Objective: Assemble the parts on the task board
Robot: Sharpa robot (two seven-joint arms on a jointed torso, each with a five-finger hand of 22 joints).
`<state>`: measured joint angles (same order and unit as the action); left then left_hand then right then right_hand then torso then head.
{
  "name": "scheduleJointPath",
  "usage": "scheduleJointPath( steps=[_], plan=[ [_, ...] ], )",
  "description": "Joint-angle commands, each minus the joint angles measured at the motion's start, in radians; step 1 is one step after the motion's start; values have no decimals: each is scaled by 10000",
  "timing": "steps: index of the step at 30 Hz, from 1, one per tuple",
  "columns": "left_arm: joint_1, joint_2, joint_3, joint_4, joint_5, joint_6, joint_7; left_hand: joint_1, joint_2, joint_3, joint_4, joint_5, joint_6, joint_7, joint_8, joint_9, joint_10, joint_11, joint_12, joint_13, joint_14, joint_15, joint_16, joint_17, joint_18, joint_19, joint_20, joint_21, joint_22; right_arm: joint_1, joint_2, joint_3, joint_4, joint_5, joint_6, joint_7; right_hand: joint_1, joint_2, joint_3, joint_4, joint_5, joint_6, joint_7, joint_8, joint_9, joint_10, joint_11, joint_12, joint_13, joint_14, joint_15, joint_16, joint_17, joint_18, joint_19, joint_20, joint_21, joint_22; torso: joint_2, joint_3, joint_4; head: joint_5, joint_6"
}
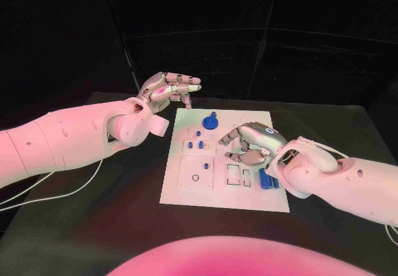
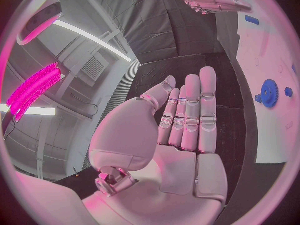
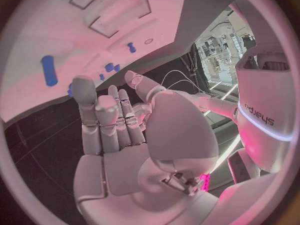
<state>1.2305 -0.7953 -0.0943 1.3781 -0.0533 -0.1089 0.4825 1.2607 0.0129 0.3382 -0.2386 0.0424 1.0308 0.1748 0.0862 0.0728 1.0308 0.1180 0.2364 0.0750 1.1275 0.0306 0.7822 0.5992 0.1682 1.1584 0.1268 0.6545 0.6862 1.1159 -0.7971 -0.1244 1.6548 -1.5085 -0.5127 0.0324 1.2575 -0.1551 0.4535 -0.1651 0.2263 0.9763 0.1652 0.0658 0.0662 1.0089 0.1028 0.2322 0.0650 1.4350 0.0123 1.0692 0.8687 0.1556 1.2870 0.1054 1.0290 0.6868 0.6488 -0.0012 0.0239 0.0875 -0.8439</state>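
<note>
Nearest me, the white rectangular task board lies flat on the black table, with slender blue pegs resting along its right side beside two outlined slots. My right robot hand hovers well above the board's middle, fingers curled down; whether it pinches a piece I cannot tell. Small blue pieces sit just left of it. Farther off, a blue gear-shaped part stands near the far edge. My left robot hand hangs released beyond the board's far-left corner, holding nothing. I judge a careless descent could scatter the loose pegs.
</note>
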Motion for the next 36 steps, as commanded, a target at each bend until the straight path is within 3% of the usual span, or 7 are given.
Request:
scheduleJointPath(
  steps=[1,3,5,10,14,22,36],
  plan=[
    [16,-5,1,4,13,127,45,3,-14,-35,10,46,-10,28,42,-14,-57,-17,35,-3,-40,6,68,-14,150,63,15,-42,-10,302,-252,25,-92,151,338,-291,-65,-36,-404,81,-94,-173,-53,-19,2,-144,-65,40,-3,-3,-98,-59,-94,44,-28,-57,-92,-80,-4,-15,15,-79,76],
    [16,-4,0,1,13,126,45,3,-14,-35,10,46,-10,28,42,-14,-57,-17,35,-3,-40,6,68,-14,150,63,15,-42,-10,464,-412,33,-183,15,595,-468,-9,-40,-738,137,-101,-199,-75,-8,13,-257,-78,55,1,-4,-106,-65,-145,44,-26,-68,-131,-118,3,-13,36,-105,94],
    [16,-2,0,-14,13,122,47,3,-14,-35,10,46,-10,28,42,-14,-57,-17,35,-3,-40,6,68,-14,150,63,15,-42,-10,576,-518,38,-295,-71,760,-563,44,-30,-961,169,-91,-222,-97,-9,15,-331,-90,74,3,17,-114,-41,-146,35,2,-72,-125,-102,1,-8,18,-114,122],
    [15,14,-4,-35,13,125,49,13,-14,-46,15,46,-24,30,37,-19,-71,-15,38,-5,-46,8,76,-25,150,74,15,-62,-29,698,-601,44,-541,-241,1079,-710,157,24,-1222,197,-73,-318,-156,-21,9,-311,-124,153,8,98,-147,15,-127,17,99,-78,-65,-21,12,-4,15,-109,121],
    [15,35,-17,-32,13,138,49,13,-14,-46,15,46,-24,30,37,-19,-71,-15,38,-5,-46,8,76,-25,150,74,15,-62,-29,730,-555,45,-717,-429,1445,-884,220,52,-1342,202,-71,-315,-166,-8,15,-367,-121,156,1,110,-145,-6,-172,18,114,-79,-83,-46,11,-8,41,-149,138],
    [16,22,-30,-33,13,137,55,13,-14,-46,15,46,-24,30,37,-19,-71,-15,38,-5,-46,8,76,-25,150,74,15,-62,-29,743,-411,43,-919,-793,2452,-1257,337,165,-1646,257,-58,-186,-161,36,38,-276,-143,301,19,148,-158,16,-186,20,148,-86,-122,-85,26,-7,16,-119,128],
    [16,48,-35,-61,13,163,55,9,-7,-55,28,46,-21,30,41,-19,-68,-15,47,-3,-49,9,82,-32,149,82,16,-74,-41,740,-201,40,-1138,-881,3020,-1318,520,441,-1727,285,132,157,-132,105,65,241,-163,544,1,280,-189,289,93,-96,499,-122,335,568,12,5,21,-125,103]
  ],
)
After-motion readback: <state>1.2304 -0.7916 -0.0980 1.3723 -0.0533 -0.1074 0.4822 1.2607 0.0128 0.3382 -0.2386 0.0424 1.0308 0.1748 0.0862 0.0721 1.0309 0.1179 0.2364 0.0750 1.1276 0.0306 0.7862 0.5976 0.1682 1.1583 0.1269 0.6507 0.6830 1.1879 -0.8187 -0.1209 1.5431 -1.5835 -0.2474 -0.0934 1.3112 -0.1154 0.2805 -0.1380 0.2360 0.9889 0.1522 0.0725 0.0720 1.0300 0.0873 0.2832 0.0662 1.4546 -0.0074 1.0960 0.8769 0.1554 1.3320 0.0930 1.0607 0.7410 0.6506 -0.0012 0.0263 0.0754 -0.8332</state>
